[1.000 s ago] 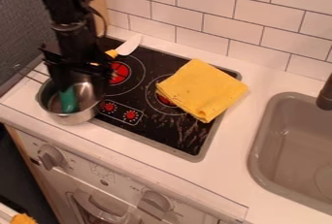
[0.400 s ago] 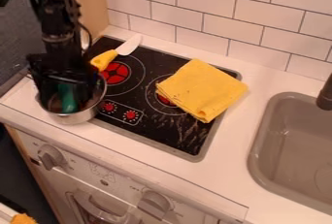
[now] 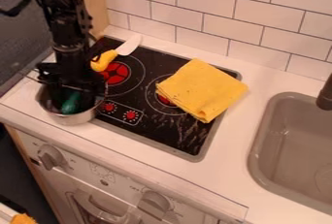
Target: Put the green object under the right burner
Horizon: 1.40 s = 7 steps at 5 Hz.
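The green object (image 3: 72, 103) lies inside the metal pot (image 3: 76, 118), which stands on the counter at the left edge of the stove. My gripper (image 3: 65, 94) hangs down into the pot, right at the green object and covering part of it. How its fingers stand around the object is hidden. The right burner (image 3: 163, 100) is largely covered by a folded yellow cloth, with part of its ring visible at the cloth's left.
A knife (image 3: 104, 59) with a yellow handle lies at the stove's back left, beside the left burner (image 3: 117, 73). The yellow cloth (image 3: 202, 89) lies over the stove's right side. A grey sink (image 3: 262, 152) is at the far right, below the tiled wall.
My gripper moved left, then slightly right and lower in the pot. The knife's handle came into view from behind it. The green object appears more tilted.
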Tool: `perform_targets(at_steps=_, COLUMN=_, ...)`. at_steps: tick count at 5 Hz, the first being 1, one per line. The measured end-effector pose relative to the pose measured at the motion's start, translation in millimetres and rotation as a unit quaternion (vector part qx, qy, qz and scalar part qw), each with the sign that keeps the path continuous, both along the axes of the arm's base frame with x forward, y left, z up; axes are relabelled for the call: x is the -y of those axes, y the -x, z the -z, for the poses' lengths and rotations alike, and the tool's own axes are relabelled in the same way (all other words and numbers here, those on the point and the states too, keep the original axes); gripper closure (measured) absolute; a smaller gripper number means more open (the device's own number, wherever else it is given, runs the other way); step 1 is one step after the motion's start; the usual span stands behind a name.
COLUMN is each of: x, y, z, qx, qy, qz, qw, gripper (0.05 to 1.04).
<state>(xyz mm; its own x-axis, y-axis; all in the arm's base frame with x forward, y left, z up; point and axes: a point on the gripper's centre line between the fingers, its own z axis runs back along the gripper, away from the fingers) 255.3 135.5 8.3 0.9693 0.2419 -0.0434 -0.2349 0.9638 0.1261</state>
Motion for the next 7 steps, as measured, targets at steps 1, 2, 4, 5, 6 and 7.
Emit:
perform_targets(at_steps=1, x=8, y=-2, z=-2.3, qx=-0.005, qy=-0.002, qz=0.004, qw=1.0, gripper=0.648)
perform_targets(at_steps=2, x=19, y=-13, z=-41.2, qx=0.041, qy=-0.029, qz=0.013, qw=0.9986, gripper=0.65)
perform_targets(at_steps=4, x=96, y=-25, z=-18.6, qx=0.029, qy=-0.009, qz=0.121, qw=0.9922, gripper=0.65)
perform_targets(at_steps=5, x=122, y=-25, z=-1.3, qx=0.006, qy=-0.014, qz=0.155, qw=0.9877, gripper=0.649)
perform_targets(at_steps=6, x=130, y=-29, z=-0.5, qx=0.007, qy=-0.019, qz=0.162, qw=0.9866, gripper=0.65)
perform_targets(at_steps=7, x=129, y=-29, z=-0.6, qx=0.007, qy=-0.022, qz=0.156, qw=0.9874, gripper=0.575)
